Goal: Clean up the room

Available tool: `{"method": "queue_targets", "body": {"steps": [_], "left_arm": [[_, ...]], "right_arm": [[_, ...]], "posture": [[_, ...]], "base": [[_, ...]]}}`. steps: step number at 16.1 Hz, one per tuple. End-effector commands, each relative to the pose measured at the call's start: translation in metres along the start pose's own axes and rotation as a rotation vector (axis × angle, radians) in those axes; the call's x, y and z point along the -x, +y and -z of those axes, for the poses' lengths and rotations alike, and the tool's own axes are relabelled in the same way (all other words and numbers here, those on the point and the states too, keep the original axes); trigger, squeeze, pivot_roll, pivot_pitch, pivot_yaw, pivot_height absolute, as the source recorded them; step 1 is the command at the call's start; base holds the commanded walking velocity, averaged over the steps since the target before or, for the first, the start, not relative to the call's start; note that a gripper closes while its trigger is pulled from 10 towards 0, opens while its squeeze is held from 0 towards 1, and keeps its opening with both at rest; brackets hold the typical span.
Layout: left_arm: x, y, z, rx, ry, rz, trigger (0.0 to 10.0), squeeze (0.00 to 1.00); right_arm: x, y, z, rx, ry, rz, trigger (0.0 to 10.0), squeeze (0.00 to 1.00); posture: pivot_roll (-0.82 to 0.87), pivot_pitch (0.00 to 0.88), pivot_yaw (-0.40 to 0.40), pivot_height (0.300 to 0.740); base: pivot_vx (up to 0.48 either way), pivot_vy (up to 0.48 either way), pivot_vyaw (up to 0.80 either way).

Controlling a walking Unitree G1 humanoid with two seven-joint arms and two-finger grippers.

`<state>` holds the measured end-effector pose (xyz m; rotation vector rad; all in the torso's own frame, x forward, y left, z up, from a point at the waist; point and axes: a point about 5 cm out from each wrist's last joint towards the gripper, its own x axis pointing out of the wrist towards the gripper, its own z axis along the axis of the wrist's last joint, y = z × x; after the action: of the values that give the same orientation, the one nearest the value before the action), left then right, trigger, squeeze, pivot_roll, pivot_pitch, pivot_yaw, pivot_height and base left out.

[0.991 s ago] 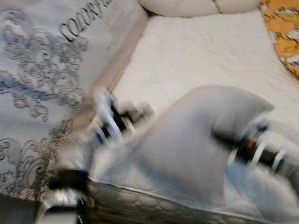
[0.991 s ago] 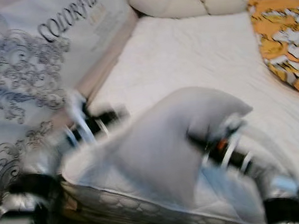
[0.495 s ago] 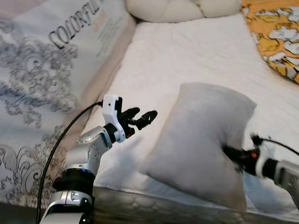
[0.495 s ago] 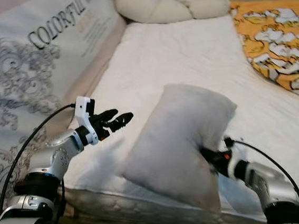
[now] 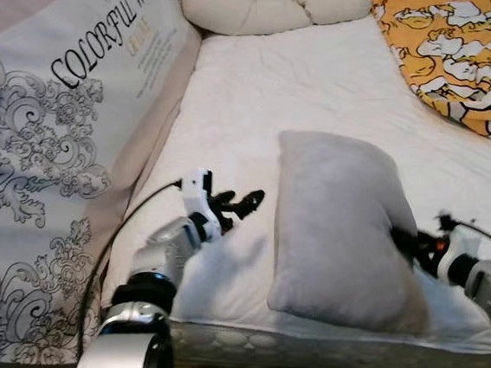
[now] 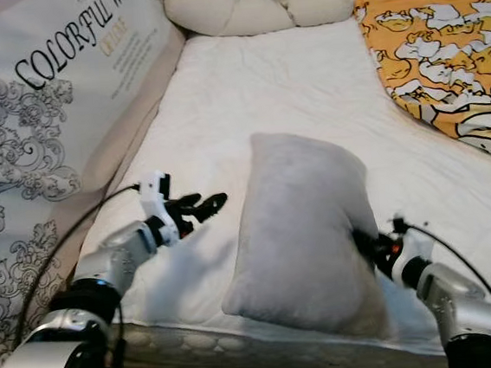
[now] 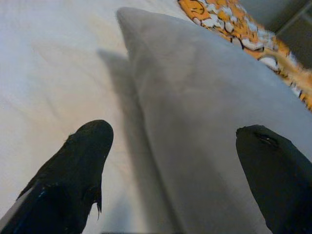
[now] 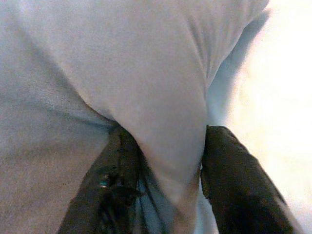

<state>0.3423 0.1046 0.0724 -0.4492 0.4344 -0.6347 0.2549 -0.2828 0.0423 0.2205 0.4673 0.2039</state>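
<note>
Leaning along the left edge of the bed: a large upright white cushion panel printed with grey scrollwork and black lettering (image 5: 41,143). Spread beside it, a white quilted mattress cover (image 5: 306,91) running to the far end. Lying across that far end, a cream knotted bolster pillow (image 5: 272,9).

Reaching over the near left part of the mattress: the silver left arm with its left gripper (image 5: 246,205), black fingers (image 7: 83,146) spread apart and empty, pointing toward the grey pillow and just short of it. Trailing back from the wrist, a thin black cable (image 5: 120,239).

Lying near the front of the mattress, between the two grippers: a plump grey velvety rectangular pillow (image 5: 341,227), tilted slightly, its lower corner close to the mattress's front edge. Casting a shadow on the sheet on its left side.

Pinching the pillow's right side: the right gripper (image 8: 165,161), both black fingers pressed into a fold of the grey fabric. Only its fingertips hidden by the pillow in the head views, with the wrist and silver forearm visible at lower right.

Draped over the far right of the bed: an orange blanket patterned with white cartoon shapes (image 5: 450,51).
</note>
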Motion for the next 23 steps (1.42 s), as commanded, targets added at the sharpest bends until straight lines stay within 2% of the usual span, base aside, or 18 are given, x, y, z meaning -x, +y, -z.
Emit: {"method": "queue_targets", "body": {"steps": [1,3,6,9,10,12,13,14,15,16,17,19,20,21,22,23], "left_arm": [[-0.005,-0.003,-0.002,0.122,-0.030,0.000,10.0,1.00],[-0.013,-0.012,0.003,0.252,-0.030,0.018,10.0,1.00],[-0.019,-0.017,0.024,0.297,0.034,-0.020,10.0,1.00],[-0.015,-0.012,0.035,0.351,0.039,-0.069,10.0,1.00],[-0.012,-0.009,0.044,0.377,0.075,-0.086,10.0,1.00],[-0.011,-0.011,0.051,0.384,0.106,-0.075,10.0,1.00],[-0.011,-0.016,0.065,0.393,0.164,-0.049,10.0,1.00],[-0.012,-0.022,0.068,0.430,0.169,-0.010,10.0,1.00],[-0.014,-0.026,0.068,0.472,0.159,0.025,10.0,0.94],[-0.018,-0.035,0.067,0.531,0.152,0.095,10.0,0.27],[-0.020,-0.044,0.068,0.550,0.169,0.157,10.0,0.00],[-0.023,-0.059,0.076,0.510,0.232,0.264,10.0,0.00],[-0.023,-0.063,0.082,0.440,0.263,0.283,0.0,0.00],[-0.023,-0.064,0.084,0.419,0.273,0.291,0.0,0.00],[-0.023,-0.064,0.086,0.391,0.285,0.300,0.0,0.00],[-0.022,-0.063,0.086,0.367,0.285,0.293,0.0,0.00]], "right_arm": [[0.003,-0.001,-0.009,0.000,-0.032,-0.004,10.0,1.00],[0.001,0.005,-0.008,0.008,-0.021,-0.048,10.0,1.00],[-0.002,0.021,-0.005,0.010,-0.012,-0.131,10.0,1.00],[-0.006,0.029,-0.004,0.010,-0.002,-0.156,10.0,1.00],[-0.006,0.032,-0.003,0.007,0.003,-0.170,10.0,1.00],[-0.006,0.034,-0.003,0.004,0.005,-0.175,10.0,1.00],[-0.006,0.036,-0.002,0.002,0.010,-0.184,10.0,1.00],[-0.006,0.037,-0.001,0.002,0.013,-0.190,10.0,1.00],[-0.005,0.038,0.000,0.001,0.015,-0.194,10.0,1.00],[-0.005,0.040,0.000,0.002,0.020,-0.200,10.0,1.00],[-0.005,0.041,0.000,0.001,0.023,-0.207,10.0,1.00],[-0.005,0.043,0.001,0.006,0.035,-0.216,10.0,1.00],[-0.004,0.046,0.002,-0.006,0.039,-0.245,10.0,1.00],[-0.004,0.048,0.002,-0.010,0.040,-0.260,9.2,0.78],[-0.004,0.050,0.003,-0.017,0.045,-0.274,0.0,0.00],[-0.004,0.051,0.004,-0.020,0.048,-0.282,0.0,0.00]], "posture": [[-0.07,0.000,0.097,0.740],[-0.08,0.000,0.101,0.740],[-0.08,0.000,0.099,0.740],[-0.08,0.000,0.096,0.740],[-0.08,0.000,0.096,0.740],[-0.08,0.000,0.100,0.740],[-0.09,0.000,0.106,0.740],[-0.09,0.000,0.108,0.740],[-0.10,0.000,0.112,0.740],[-0.10,0.000,0.114,0.740],[-0.11,0.000,0.114,0.740],[-0.11,0.000,0.115,0.740],[-0.11,0.000,0.117,0.740],[-0.11,0.000,0.117,0.740],[-0.11,0.000,0.118,0.740],[-0.11,0.000,0.117,0.740]], "base": [[0.000,0.000,0.00],[0.000,0.000,0.00],[0.000,0.000,0.00],[0.000,0.000,0.00],[0.000,0.000,0.00],[0.000,0.000,0.00],[0.000,0.000,0.00],[0.000,0.000,0.00],[0.000,0.000,0.00],[0.000,0.000,0.00],[0.000,0.000,0.00],[0.000,0.000,0.00],[0.000,0.000,0.00],[0.000,0.000,0.00],[0.000,0.000,0.00],[0.000,0.000,0.00]]}}
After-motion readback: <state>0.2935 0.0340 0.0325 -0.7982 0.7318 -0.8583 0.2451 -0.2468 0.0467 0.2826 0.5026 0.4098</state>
